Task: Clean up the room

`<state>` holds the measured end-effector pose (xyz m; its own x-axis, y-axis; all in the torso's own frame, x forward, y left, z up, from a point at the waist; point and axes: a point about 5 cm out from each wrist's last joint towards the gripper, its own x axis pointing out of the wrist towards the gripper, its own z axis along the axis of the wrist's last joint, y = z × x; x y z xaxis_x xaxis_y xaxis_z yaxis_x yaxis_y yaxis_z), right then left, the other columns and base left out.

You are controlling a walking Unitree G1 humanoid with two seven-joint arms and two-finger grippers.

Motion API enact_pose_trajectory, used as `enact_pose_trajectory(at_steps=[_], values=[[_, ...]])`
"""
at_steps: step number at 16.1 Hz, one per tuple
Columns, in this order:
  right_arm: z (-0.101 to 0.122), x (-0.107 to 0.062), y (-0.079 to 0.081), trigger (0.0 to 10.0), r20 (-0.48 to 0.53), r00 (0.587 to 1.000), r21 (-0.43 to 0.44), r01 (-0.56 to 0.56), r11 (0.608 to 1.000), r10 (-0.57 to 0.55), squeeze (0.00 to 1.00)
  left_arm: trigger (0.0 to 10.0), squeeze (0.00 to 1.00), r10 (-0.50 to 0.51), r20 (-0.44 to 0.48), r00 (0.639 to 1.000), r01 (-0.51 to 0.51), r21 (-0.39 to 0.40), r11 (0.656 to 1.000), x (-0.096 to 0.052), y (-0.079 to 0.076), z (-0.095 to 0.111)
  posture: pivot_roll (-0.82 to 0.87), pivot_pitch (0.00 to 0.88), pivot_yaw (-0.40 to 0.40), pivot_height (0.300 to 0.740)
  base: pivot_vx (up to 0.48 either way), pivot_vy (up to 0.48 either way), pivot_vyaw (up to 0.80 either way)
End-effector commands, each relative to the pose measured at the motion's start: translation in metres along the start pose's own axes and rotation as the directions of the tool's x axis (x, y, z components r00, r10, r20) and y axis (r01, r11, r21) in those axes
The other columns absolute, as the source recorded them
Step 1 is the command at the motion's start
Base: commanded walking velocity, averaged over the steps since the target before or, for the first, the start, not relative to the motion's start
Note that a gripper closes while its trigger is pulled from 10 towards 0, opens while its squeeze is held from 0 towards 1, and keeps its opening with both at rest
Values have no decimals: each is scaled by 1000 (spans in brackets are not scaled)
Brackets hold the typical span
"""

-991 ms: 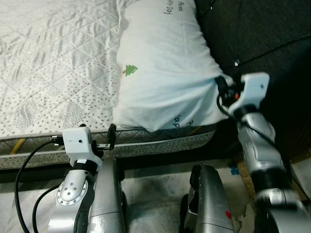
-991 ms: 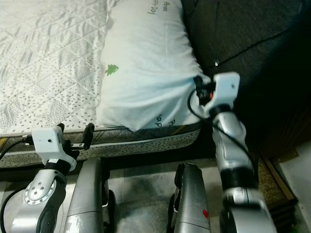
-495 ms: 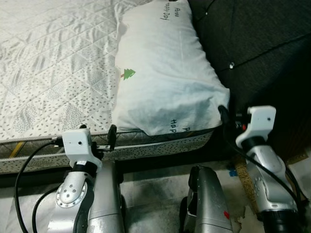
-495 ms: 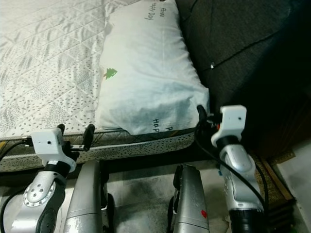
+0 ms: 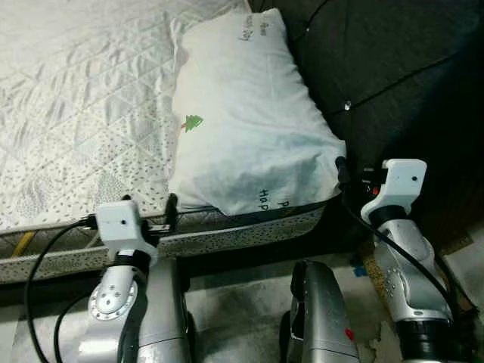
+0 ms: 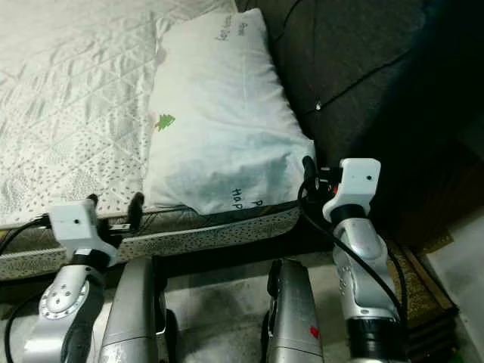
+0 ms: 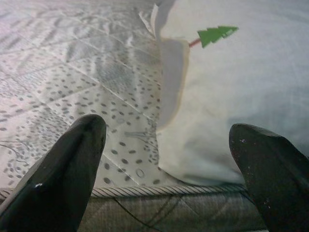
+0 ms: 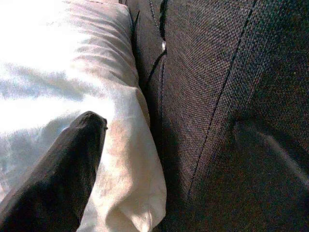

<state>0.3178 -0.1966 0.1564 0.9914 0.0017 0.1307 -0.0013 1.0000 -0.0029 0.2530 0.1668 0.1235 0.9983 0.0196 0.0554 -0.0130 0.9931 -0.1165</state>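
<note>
Head views first: compared with a second ago, the right gripper [image 5: 342,172] has let go of the pillow [image 5: 246,121] corner and pulled back, so it now hovers just off the pillow's near right corner, beside the dark fabric headboard [image 5: 393,68]. The pillow itself has settled flat along the right edge of the mattress [image 5: 83,113], touching the headboard. It's white, a bit rumpled, with a small green tree print [image 5: 192,122] and some dark lettering at both ends. The left gripper [image 5: 147,215] hasn't budged, parked at the mattress's front edge.

Left wrist view: this one gives you the pillow's side seam up close, lying on the dotted quilted cover, and the left fingers [image 7: 63,169] spread well apart with nothing between them.

Right wrist view: here you see the pillow pressed right against the grey woven headboard. One black finger [image 8: 58,169] sits over the pillow, the other is barely visible against the headboard, so the fingers are apart and holding nothing.
</note>
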Motion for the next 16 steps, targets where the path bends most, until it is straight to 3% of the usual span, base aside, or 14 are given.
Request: enact_pose_trajectory(at_steps=[1,5,8,13,16], values=[[18,9,8,10000,70,997,26,-29,999,27,0,10000,0,14,-7,1000,-14,5,1000,0,2,-3,112,122,-14,520,0,0,0],[27,18,13,10000,94,993,19,-73,997,71,0,10000,0,-14,-2,1000,14,18,1000,2,0,-2,111,132,-16,541,0,0,-308],[37,30,7,10000,109,991,-8,-83,997,83,0,10000,0,-90,-6,996,90,60,994,1,-2,-2,113,137,-20,569,0,0,0],[42,33,6,10000,121,989,-13,-86,996,86,0,10000,0,-165,-2,986,164,109,980,0,2,8,126,141,-28,598,0,0,0],[42,38,16,10000,105,983,-38,-146,989,149,0,10000,0,-295,2,956,291,155,944,3,-9,22,142,143,-35,633,0,0,0]])
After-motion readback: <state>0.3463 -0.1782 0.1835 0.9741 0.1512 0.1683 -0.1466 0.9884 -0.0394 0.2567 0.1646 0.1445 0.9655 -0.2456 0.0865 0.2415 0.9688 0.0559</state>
